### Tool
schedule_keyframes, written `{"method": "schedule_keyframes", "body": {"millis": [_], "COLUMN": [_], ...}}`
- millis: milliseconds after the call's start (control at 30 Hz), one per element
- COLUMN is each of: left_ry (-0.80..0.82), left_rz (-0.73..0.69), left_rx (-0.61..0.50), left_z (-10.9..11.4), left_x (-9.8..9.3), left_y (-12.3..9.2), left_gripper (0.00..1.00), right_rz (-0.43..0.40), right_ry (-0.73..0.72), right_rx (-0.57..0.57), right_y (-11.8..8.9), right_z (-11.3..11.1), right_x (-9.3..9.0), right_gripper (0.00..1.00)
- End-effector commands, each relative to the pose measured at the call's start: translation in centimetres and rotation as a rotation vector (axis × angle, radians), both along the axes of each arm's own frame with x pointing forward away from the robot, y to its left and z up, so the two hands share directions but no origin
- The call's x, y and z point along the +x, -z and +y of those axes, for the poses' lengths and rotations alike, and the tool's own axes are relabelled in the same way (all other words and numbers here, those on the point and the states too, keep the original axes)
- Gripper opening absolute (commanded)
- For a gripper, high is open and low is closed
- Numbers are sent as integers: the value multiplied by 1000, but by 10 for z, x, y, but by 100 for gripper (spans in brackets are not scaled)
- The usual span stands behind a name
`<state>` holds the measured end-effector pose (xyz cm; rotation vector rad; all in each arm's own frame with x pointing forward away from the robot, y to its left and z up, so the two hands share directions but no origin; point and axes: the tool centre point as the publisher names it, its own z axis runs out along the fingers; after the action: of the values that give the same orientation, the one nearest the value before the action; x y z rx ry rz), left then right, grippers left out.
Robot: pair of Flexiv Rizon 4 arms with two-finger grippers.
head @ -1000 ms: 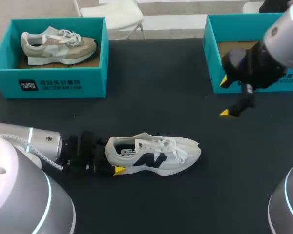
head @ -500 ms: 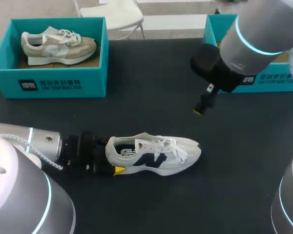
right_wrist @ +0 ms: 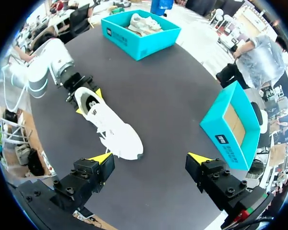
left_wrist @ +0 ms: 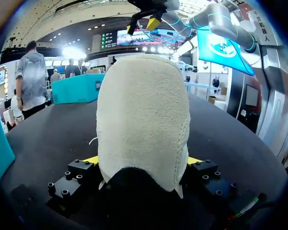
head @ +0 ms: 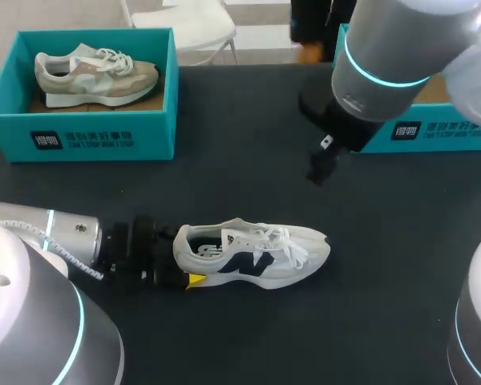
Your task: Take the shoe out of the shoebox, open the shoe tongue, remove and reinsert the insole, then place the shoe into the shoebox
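- White shoe (head: 252,255) stands on its sole on the table, well apart from the open shoebox (head: 433,133).
- Left gripper (head: 184,258) is clamped across the heel; we judge this a sound anchor.
- Right gripper (right_wrist: 150,158) is spread wide and empty, above the table.
- For the next step, we would descend over the laces, pinch only the tongue (head: 239,233), and lift gently.

The shoebox (head: 152,132) bears black print (seemingly a slogan).

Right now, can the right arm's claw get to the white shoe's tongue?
Probably yes. The right claw hangs open, nothing lies between it and the white shoe, and the left claw grips only the heel.
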<state>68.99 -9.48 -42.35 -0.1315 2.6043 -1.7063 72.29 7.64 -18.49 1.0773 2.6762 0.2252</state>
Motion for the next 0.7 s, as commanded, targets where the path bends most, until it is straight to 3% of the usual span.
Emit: {"method": "schedule_keyframes", "body": {"millis": [33, 133, 300, 700], "left_ry": [-3, -3, -3, -3], "left_rz": [0, 0, 0, 0], "left_rx": [3, 3, 3, 3], "left_z": [-3, -3, -3, -3], "left_x": [-6, -6, -6, -6], "left_y": [4, 4, 4, 4], "left_gripper": [0, 0, 0, 0], "right_rz": [-52, -96, -100, -149], "right_ry": [89, 144, 206, 362], "right_rx": [6, 13, 2, 28], "right_y": [8, 11, 15, 43], "right_z": [9, 17, 34, 117], "right_x": [-5, -8, -13, -35], "right_gripper": [100, 100, 100, 100]}}
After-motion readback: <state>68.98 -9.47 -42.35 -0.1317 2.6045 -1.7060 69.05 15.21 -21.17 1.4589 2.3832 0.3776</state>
